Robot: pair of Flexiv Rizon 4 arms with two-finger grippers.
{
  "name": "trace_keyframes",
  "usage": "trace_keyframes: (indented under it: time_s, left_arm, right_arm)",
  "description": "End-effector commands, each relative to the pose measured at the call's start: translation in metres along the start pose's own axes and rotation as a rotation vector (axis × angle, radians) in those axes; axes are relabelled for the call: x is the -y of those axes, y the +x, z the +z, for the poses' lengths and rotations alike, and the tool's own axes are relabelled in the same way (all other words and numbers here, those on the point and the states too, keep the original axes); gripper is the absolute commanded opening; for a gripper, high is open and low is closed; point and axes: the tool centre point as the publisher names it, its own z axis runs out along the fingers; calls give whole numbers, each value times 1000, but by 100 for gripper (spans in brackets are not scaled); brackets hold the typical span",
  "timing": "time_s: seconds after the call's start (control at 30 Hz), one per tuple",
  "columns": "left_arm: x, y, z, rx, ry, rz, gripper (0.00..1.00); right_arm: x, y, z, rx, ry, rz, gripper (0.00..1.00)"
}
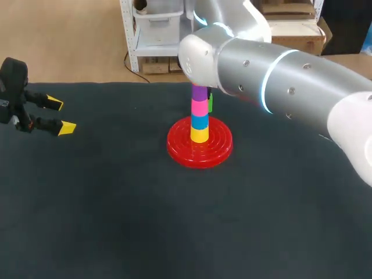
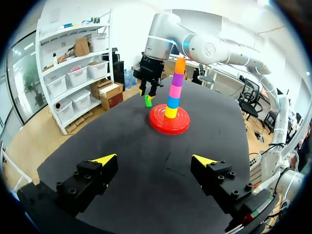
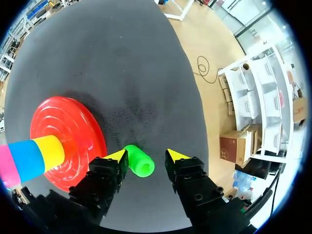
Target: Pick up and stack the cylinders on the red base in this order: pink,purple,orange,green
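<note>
The red base [image 1: 199, 152] holds a stack [image 1: 199, 119] of yellow, blue, pink and purple cylinders. An orange cylinder [image 2: 180, 65] tops the stack in the left wrist view; my right arm hides it in the head view. The green cylinder [image 3: 139, 161] stands on the mat just behind the base, between the fingers of my right gripper [image 3: 146, 156]. It sits close to one finger, with a gap showing at the other. My left gripper [image 1: 61, 115] hovers open and empty at the table's far left.
My right arm [image 1: 279, 81] reaches over the back of the table and covers the stack's top from the head camera. Dark mat [image 1: 174, 221] lies bare in front of the base and to its left.
</note>
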Motion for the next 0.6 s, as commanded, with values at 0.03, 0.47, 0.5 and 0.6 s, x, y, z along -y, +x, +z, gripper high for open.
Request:
trace_keyframes:
  time_s: [0.03,0.47,0.5,0.6]
  left_arm:
    - [-1,2,1,4,1,3,100]
    - [-1,2,1,4,1,3,100]
    - [-1,2,1,4,1,3,100]
    - [-1,2,1,4,1,3,100]
  right_arm:
    - [3,-5,-2,-16,-316,2,49]
    - [-5,1,1,-27,-329,27,33]
    - [-5,1,1,-25,-324,28,12]
    - [-3,0,-4,-3,-309,26,0]
